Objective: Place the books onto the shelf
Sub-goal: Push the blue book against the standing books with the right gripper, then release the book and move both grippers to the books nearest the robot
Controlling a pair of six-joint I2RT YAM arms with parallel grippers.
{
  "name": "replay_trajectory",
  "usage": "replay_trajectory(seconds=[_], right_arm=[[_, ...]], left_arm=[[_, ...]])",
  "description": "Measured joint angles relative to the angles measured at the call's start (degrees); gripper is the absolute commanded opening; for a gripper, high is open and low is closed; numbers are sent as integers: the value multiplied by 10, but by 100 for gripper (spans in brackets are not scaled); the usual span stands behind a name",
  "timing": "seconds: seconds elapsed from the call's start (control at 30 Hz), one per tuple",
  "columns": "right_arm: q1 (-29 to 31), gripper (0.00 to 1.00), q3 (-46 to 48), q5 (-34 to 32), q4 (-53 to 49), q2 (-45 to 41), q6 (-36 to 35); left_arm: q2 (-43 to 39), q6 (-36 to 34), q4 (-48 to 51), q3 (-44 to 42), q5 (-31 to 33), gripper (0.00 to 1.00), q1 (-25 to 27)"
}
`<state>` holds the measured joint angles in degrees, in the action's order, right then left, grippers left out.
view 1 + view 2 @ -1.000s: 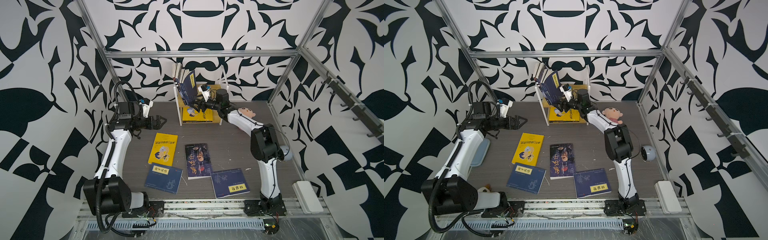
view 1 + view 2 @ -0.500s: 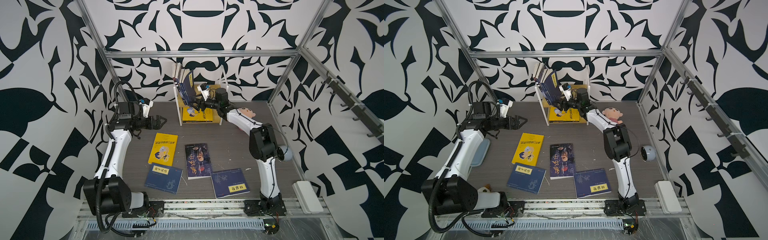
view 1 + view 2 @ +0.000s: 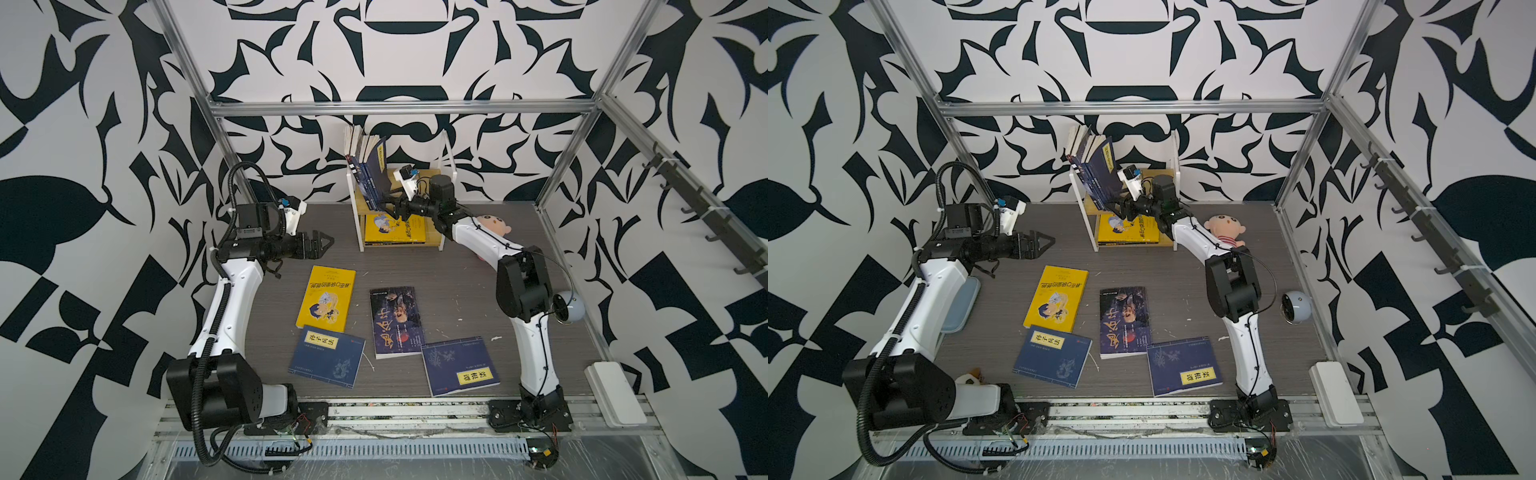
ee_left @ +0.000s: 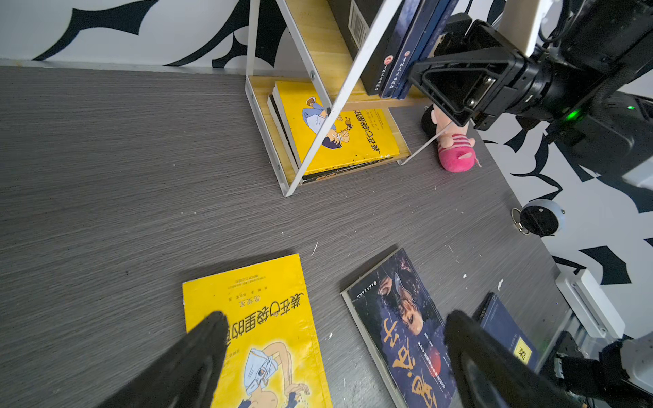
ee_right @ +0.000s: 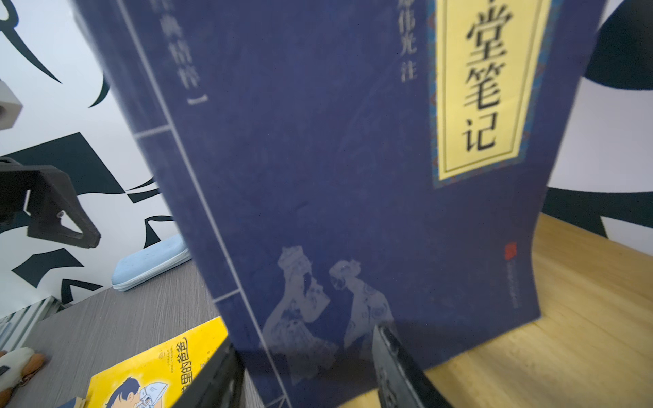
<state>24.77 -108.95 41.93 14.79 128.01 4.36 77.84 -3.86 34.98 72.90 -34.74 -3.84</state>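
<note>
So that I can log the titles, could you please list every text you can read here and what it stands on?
"堂笔记": leaning navy blue paperback on the wooden shelf; start cut off.
"伟光注": same cover.
"装在口袋里的": bright yellow cartoon paperback on the grey table.
"孙子兵法": left navy blue paperback.
"菜根谭": right navy blue paperback.
Gold calligraphy on the dark paperback and small print: unreadable.

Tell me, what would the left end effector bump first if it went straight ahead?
Probably the grey table, short of the small two-tier shelf of yellowish wood boards in a white metal frame: the left end effector points down at a slant. Depth is unclear, so I'm unsure.
</note>
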Motion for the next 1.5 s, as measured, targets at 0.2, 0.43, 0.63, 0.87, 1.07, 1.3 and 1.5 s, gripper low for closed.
replay_trajectory(seconds=[0.2,0.43,0.63,0.87,1.07,1.3,1.5], right_arm=[[0,65,0,-2,1,0,1],[0,73,86,-12,20,-59,-1],[0,76,223,-32,16,-169,-13],[2,74,374,-63,9,-313,-42],[59,74,482,-115,-38,-438,-103],[211,72,585,-193,-74,-548,-155],[293,71,672,-282,-87,-623,-163]], left_arm=[[0,0,0,0,0,99,0],[0,0,-1,-1,0,100,-1],[0,-3,0,-3,3,99,-3],[3,-80,57,10,0,99,1],[2,-212,139,10,-27,100,26],[2,-428,238,-14,-35,99,107],[35,-551,289,-54,-12,98,203]])
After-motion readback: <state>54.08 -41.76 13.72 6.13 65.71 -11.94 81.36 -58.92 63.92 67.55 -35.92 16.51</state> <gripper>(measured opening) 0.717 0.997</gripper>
